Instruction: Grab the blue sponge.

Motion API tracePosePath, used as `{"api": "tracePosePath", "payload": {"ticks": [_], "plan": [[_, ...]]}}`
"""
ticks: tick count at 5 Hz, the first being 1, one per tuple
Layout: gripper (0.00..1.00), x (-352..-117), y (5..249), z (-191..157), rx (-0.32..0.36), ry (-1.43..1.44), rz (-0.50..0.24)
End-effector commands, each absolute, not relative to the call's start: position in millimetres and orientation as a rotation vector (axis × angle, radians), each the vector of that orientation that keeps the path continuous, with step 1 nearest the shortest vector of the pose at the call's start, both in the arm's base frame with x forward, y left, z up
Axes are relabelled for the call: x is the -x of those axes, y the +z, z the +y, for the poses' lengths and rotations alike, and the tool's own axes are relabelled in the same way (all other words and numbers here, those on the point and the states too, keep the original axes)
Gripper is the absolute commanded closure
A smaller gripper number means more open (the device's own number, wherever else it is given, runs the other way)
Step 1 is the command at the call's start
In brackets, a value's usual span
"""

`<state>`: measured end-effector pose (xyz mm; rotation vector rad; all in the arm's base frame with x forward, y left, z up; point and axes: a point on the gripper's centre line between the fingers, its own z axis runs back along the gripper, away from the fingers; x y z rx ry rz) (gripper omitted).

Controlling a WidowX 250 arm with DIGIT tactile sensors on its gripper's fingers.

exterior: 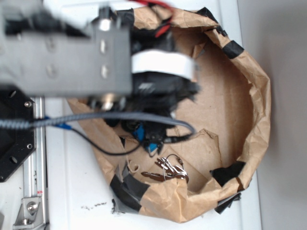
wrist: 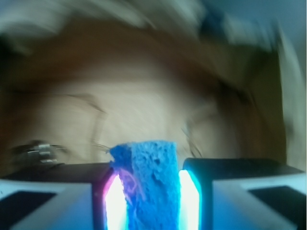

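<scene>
Blue sponge (wrist: 148, 184) clamped in the gripper (wrist: 149, 201).
Its long axis runs straight out between the two lit pads (wrist: 115, 203), free end aimed at the blurred brown paper bin (exterior: 256, 91).

White tabletop (exterior: 76, 191), grey surface (exterior: 283, 96) at right, even light

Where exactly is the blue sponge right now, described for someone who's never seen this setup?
Find the brown paper bin edged with black tape. The tool reaches into it, and the blue sponge stands pinched between its two lit fingers. It is the only porous blue block; the other item, a key bunch, is metal.
</scene>
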<state>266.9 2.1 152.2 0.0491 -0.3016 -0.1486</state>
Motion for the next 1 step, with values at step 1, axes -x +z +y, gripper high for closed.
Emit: {"api": "tracePosePath", "payload": {"ticks": [1], "plan": [[1.00,-293.2,175.0,15.3,-0.060,-0.261,-0.285]]}}
